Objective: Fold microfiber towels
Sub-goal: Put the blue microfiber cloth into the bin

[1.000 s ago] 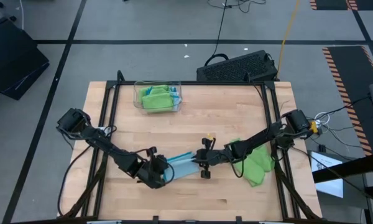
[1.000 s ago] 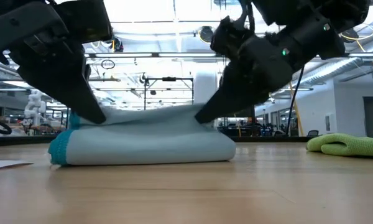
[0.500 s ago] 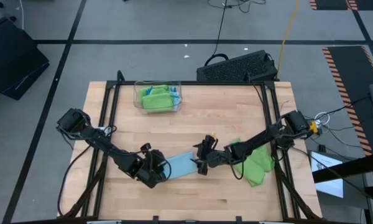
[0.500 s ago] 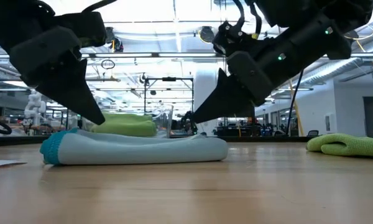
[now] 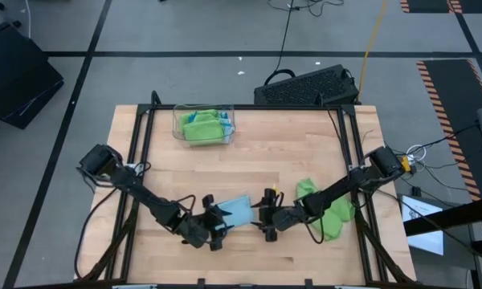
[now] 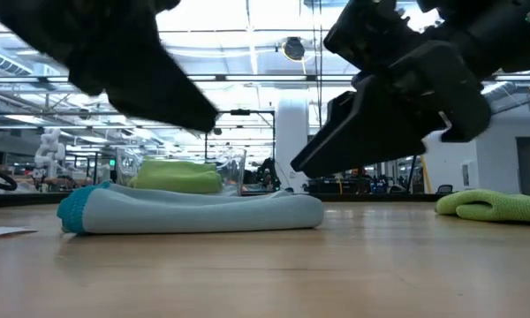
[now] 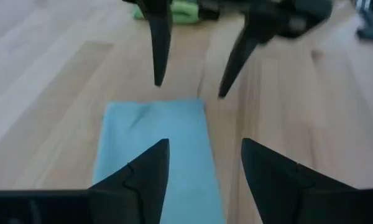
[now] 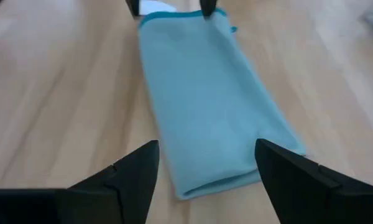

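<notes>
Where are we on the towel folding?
Done: folded microfiber towels sit in the clear plastic tray. In hand: nothing; the light blue microfiber towel lies folded on the wooden table, left gripper and right gripper open beside it. Left: the crumpled lime green towel.

— Any lettering, label or number you can make out anywhere?

— None that can be read. The folded blue towel [image 8: 214, 102] carries no legible tag or print

— And past that towel, in the room behind it?

— Only ceiling lights and blurred shapes; whatever signs may hang there are too small to read
</notes>
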